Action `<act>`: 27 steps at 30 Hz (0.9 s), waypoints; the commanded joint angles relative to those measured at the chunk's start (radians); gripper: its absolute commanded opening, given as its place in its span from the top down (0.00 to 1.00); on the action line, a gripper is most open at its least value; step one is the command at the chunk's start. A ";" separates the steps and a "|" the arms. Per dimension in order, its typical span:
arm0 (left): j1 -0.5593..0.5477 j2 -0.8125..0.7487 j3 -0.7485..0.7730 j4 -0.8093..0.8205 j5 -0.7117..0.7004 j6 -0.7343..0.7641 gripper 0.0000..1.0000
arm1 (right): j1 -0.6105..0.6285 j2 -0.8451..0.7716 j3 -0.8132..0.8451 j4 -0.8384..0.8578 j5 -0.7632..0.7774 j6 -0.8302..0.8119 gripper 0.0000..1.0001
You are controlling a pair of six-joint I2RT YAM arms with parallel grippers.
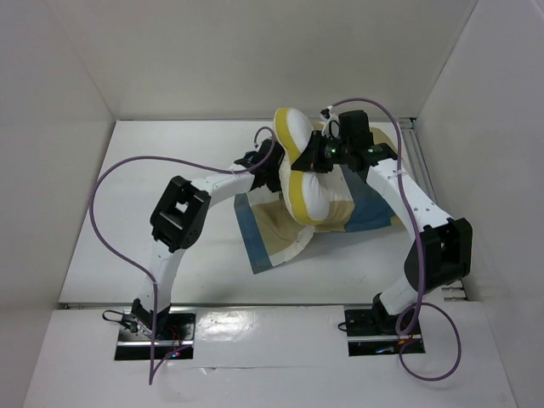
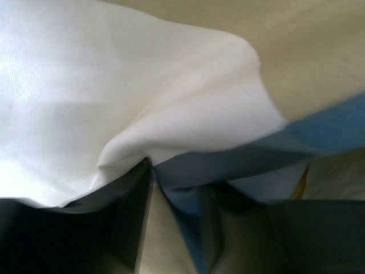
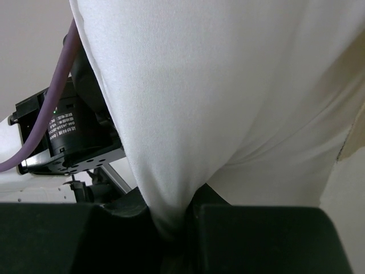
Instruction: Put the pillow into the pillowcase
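Observation:
The white pillow (image 1: 306, 200) with yellow piping is bunched and lifted above the table, pinched at its middle by my right gripper (image 1: 316, 157). In the right wrist view a fold of the pillow (image 3: 199, 85) is squeezed between that gripper's (image 3: 171, 222) dark fingers. The checked pillowcase (image 1: 268, 242) lies rumpled on the table under the pillow. My left gripper (image 1: 270, 157) is at the pillow's left side. In the left wrist view its jaws (image 2: 194, 228) stand apart, with blue and tan pillowcase cloth (image 2: 319, 120) between them and the pillow (image 2: 114, 85) just above.
White walls enclose the table on three sides. A metal rail (image 1: 421, 161) runs along the right edge. Purple cables (image 1: 110, 178) loop off both arms. The left arm's wrist motor (image 3: 74, 131) sits close beside the pillow in the right wrist view.

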State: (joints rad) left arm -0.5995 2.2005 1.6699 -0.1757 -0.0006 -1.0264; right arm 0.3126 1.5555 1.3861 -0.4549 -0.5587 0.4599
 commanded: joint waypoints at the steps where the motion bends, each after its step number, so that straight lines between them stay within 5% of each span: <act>1: -0.017 0.042 0.053 -0.038 -0.041 -0.012 0.54 | 0.046 -0.020 0.054 0.067 -0.118 0.043 1.00; 8: -0.017 -0.004 -0.014 -0.038 -0.041 -0.012 0.95 | 0.046 -0.029 0.045 0.058 -0.106 0.034 1.00; 10: -0.005 -0.047 -0.045 -0.038 -0.021 -0.012 1.00 | 0.046 -0.020 0.045 0.048 -0.095 0.034 1.00; 20: 0.090 -0.222 -0.226 0.005 0.249 0.064 0.99 | 0.046 0.012 0.064 -0.061 0.195 0.037 1.00; 27: 0.132 -0.311 -0.321 0.005 0.307 0.100 1.00 | 0.046 0.021 0.094 -0.094 0.335 0.057 1.00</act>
State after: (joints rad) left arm -0.4866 1.9656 1.3888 -0.1513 0.2611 -0.9699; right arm 0.3679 1.5753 1.4212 -0.5457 -0.3420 0.4976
